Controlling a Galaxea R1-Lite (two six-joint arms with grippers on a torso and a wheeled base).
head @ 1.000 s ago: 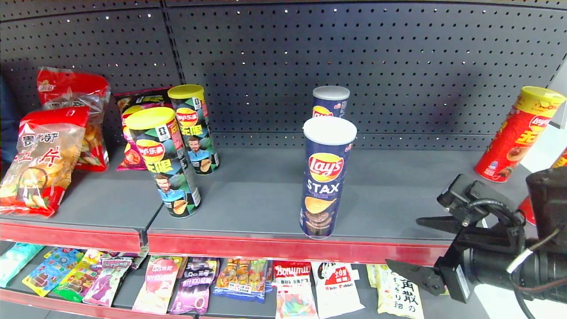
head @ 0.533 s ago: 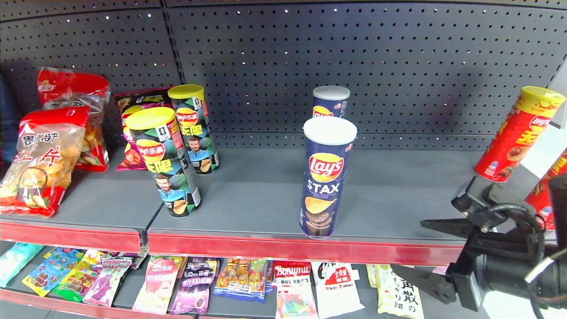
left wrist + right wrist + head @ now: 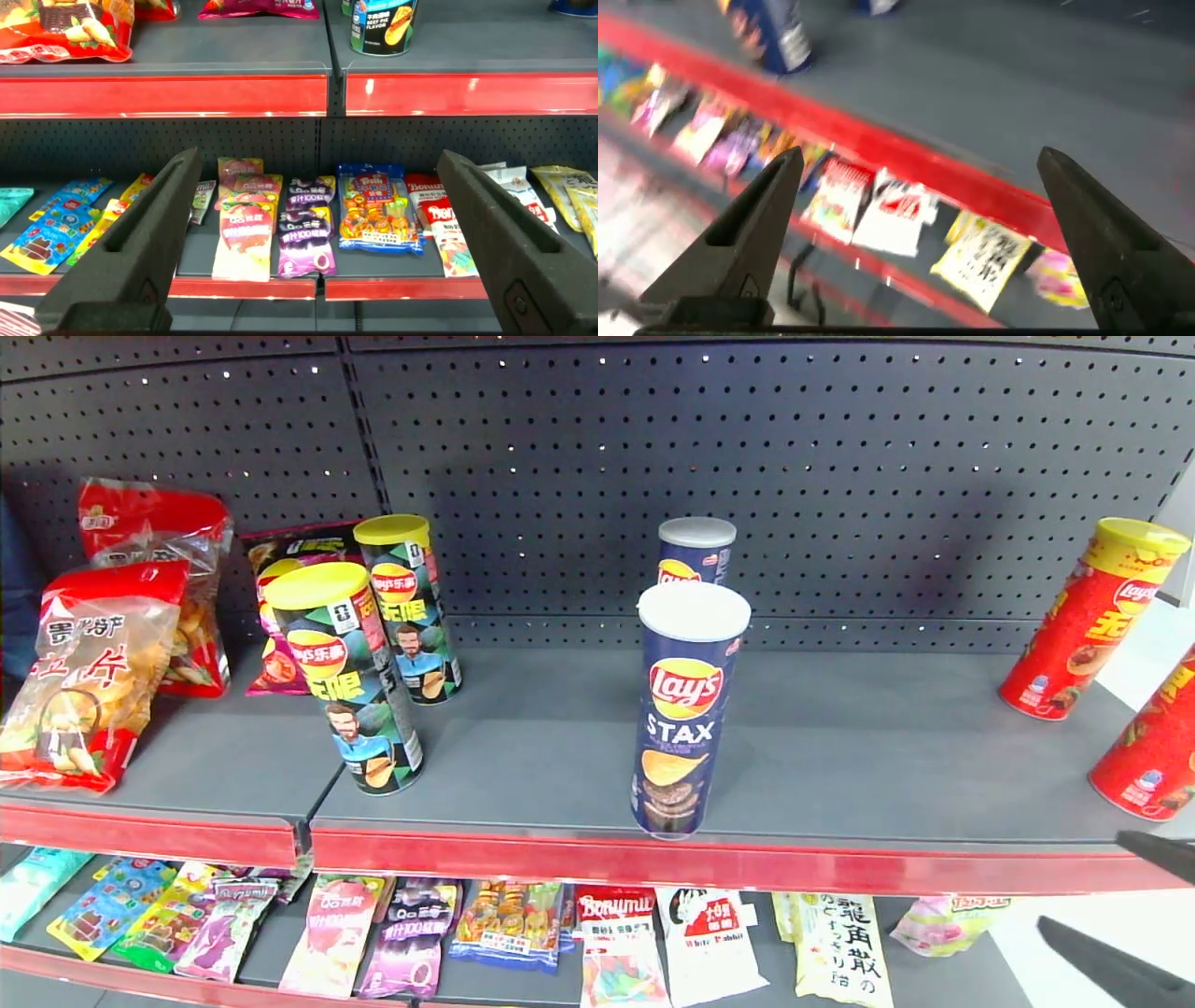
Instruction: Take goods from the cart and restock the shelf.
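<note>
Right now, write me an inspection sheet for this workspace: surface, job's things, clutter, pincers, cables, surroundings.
Surface: grey upper shelf, red front edge, bare patch right of centre.
Job's things: front blue can upright at the edge, rear blue can behind it; two yellow-lidded cans to the left; two red cans far right.
Clutter: snack bags at far left; candy packets on the lower shelf.
Pincers: left pincer open, empty, facing the lower shelf; right pincer open, empty.
Cables: nothing seen.
Surroundings: perforated back wall.

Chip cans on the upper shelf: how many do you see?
6: two yellow-lidded cans at left, two blue cans in the centre, two red cans at right. More may hide beyond the right edge.
</note>
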